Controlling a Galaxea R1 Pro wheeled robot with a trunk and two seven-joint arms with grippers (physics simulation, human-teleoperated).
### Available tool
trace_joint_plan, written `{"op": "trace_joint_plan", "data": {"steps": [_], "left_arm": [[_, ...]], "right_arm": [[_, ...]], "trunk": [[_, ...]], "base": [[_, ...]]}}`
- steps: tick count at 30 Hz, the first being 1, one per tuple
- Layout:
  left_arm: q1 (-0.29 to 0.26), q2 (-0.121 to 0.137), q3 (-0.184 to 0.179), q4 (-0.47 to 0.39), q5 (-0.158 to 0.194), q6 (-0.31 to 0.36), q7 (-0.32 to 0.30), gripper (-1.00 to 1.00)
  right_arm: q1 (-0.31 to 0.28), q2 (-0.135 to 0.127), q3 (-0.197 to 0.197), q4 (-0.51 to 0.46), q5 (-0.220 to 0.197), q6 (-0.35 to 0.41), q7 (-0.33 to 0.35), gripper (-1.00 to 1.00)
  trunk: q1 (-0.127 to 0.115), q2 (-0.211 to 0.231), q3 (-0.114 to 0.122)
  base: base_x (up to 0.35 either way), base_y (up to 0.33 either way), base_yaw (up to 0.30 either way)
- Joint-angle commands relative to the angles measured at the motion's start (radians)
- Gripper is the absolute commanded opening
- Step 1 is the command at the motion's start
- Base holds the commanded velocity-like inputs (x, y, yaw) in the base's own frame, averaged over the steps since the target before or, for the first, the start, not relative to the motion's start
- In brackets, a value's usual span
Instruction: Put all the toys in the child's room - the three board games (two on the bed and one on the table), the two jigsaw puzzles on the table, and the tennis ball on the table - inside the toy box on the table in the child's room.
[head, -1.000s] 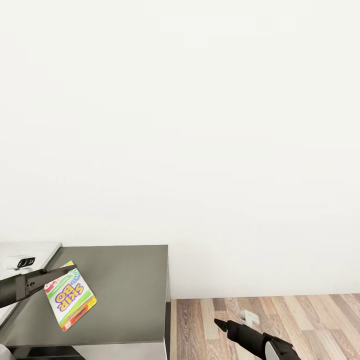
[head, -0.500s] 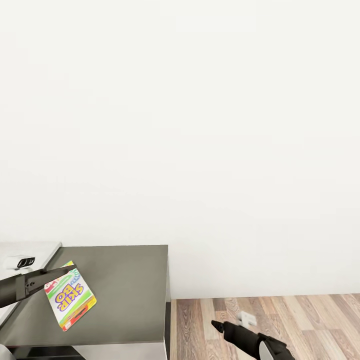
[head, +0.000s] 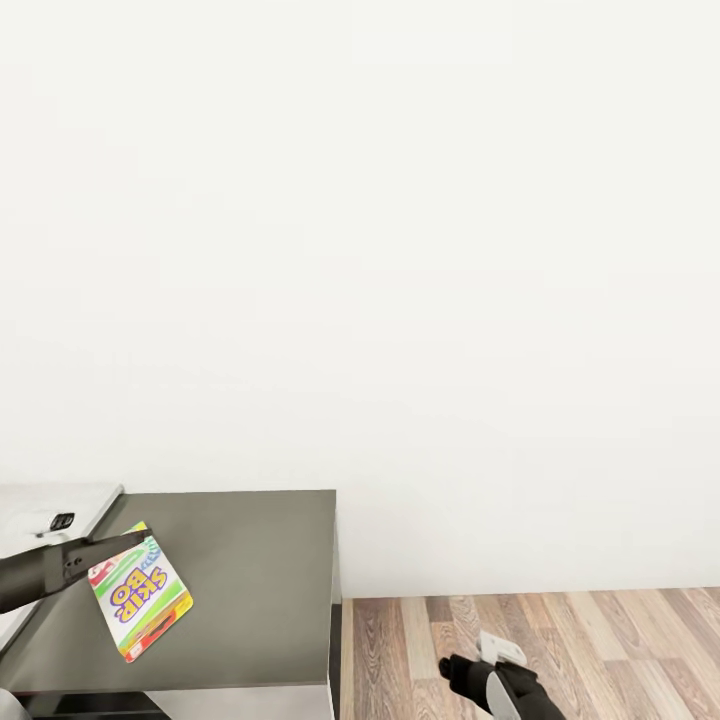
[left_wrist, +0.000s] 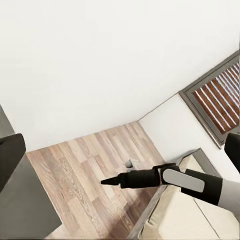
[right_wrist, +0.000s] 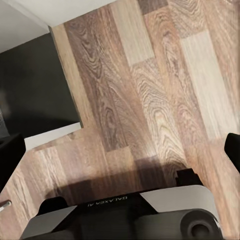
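The robot faces a plain white wall (head: 400, 250), with the low dark grey part of the table (head: 260, 590) at the lower left of the head view and wood-plank floor (head: 600, 640) to the right of it.

The left gripper (head: 135, 540) reaches in from the left edge over the dark table top. Its thin black fingers are wide open above the upper corner of the small board game (head: 140, 592), the one lettered "SKIP BO". The box lies tilted on the table top. Its printed face is turned toward the camera. Its long axis runs on a diagonal, from the corner at upper left down toward the lower right, and the lettering reads upside down along that slant. The box shows on the dark top near the table's left side.

A strip of the lighter grey table top (head: 60, 498) shows just behind the left arm.

The right gripper (left_wrist: 111, 181) is low over the floor, to the right of the table and well apart from the box. From the left wrist view its dark fingers look like a single point from the side, but are wide apart with nothing between them. A corner of the bed (left_wrist: 175, 220) shows below it there.
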Motion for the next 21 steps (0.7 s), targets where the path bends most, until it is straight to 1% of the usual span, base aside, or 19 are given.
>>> {"op": "trace_joint_plan", "data": {"steps": [1,2,3,5,7,8,10,11,12,13,14,15,17,18,20,21], "left_arm": [[-0.002,0.0,0.0,0.0,0.001,0.011,0.015,1.0],[-0.004,0.0,-0.001,0.0,0.001,0.013,0.054,1.0],[-0.005,0.001,-0.001,0.0,0.001,0.014,0.074,1.0],[-0.009,0.0,-0.004,0.0,0.001,0.018,0.165,1.0],[-0.024,0.001,-0.01,0.001,-0.003,0.023,0.299,1.0],[-0.031,0.001,-0.013,0.003,-0.003,0.025,0.34,1.0],[-0.067,0.001,-0.038,0.022,-0.004,0.056,0.512,1.0],[-0.08,0.001,-0.047,0.031,-0.004,0.065,0.554,1.0],[-0.111,0.001,-0.07,0.056,-0.004,0.079,0.633,1.0],[-0.149,0.0,-0.098,0.09,-0.004,0.088,0.707,1.0],[-0.169,0.0,-0.113,0.111,-0.004,0.091,0.74,1.0],[-0.211,-0.002,-0.142,0.164,-0.003,0.095,0.801,1.0],[-0.302,-0.005,-0.189,0.309,-0.004,0.098,0.901,1.0],[-0.327,-0.007,-0.198,0.349,-0.004,0.097,0.921,1.0],[-0.426,-0.022,-0.22,0.503,-0.007,0.089,0.991,1.0],[-0.45,-0.026,-0.223,0.537,-0.007,0.085,1.007,1.0]], "right_arm": [[-0.001,0.001,-0.002,-0.003,-0.01,0.005,-0.006,1.0],[-0.001,-0.001,-0.001,-0.005,-0.01,0.004,-0.002,1.0],[0.0,-0.001,0.0,-0.006,-0.01,0.004,0.002,1.0],[0.0,-0.002,0.001,-0.009,-0.009,0.002,0.038,1.0],[0.0,-0.004,0.0,-0.011,-0.009,0.001,0.093,1.0],[0.0,-0.004,0.0,-0.011,-0.009,0.001,0.107,1.0],[0.0,-0.003,-0.001,-0.011,-0.008,0.0,0.145,1.0],[0.0,-0.002,-0.001,-0.011,-0.008,0.0,0.15,1.0],[0.0,-0.001,-0.001,-0.011,-0.008,0.001,0.156,1.0],[-0.001,0.0,-0.001,-0.011,-0.007,0.002,0.159,1.0],[-0.002,0.0,-0.001,-0.011,-0.007,0.002,0.16,1.0],[-0.003,0.0,-0.002,-0.011,-0.006,0.003,0.162,1.0],[-0.018,-0.005,-0.002,-0.011,-0.007,0.008,0.164,1.0],[-0.026,-0.006,-0.002,-0.011,-0.006,0.009,0.165,1.0],[-0.064,-0.011,-0.002,-0.005,-0.008,0.011,0.167,1.0],[-0.071,-0.012,-0.002,-0.004,-0.008,0.013,0.167,1.0]], "trunk": [[0.001,-0.002,-0.002],[0.001,-0.002,-0.002],[0.001,-0.002,-0.002],[0.001,-0.002,-0.002],[0.001,-0.002,-0.002],[0.001,-0.002,-0.002],[0.001,-0.002,-0.002],[0.001,-0.002,-0.002],[0.001,-0.002,-0.002],[0.001,-0.002,-0.002],[0.001,-0.002,-0.002],[0.001,-0.002,-0.002],[0.001,-0.002,-0.002],[0.001,-0.002,-0.002],[0.001,-0.002,-0.002],[0.001,-0.002,-0.002]], "base": [[0.0,0.0,0.0],[0.0,0.0,0.0],[0.0,0.0,0.0],[0.0,0.0,0.0],[0.0,0.0,0.0],[0.0,0.0,0.0],[0.0,0.0,0.0],[0.0,0.0,0.0],[0.0,0.0,0.0],[0.0,0.0,0.0],[0.0,0.0,0.0],[0.0,0.0,0.0],[0.0,0.0,0.0],[0.0,0.0,0.0],[0.0,0.0,0.0],[0.0,0.0,0.0]]}}
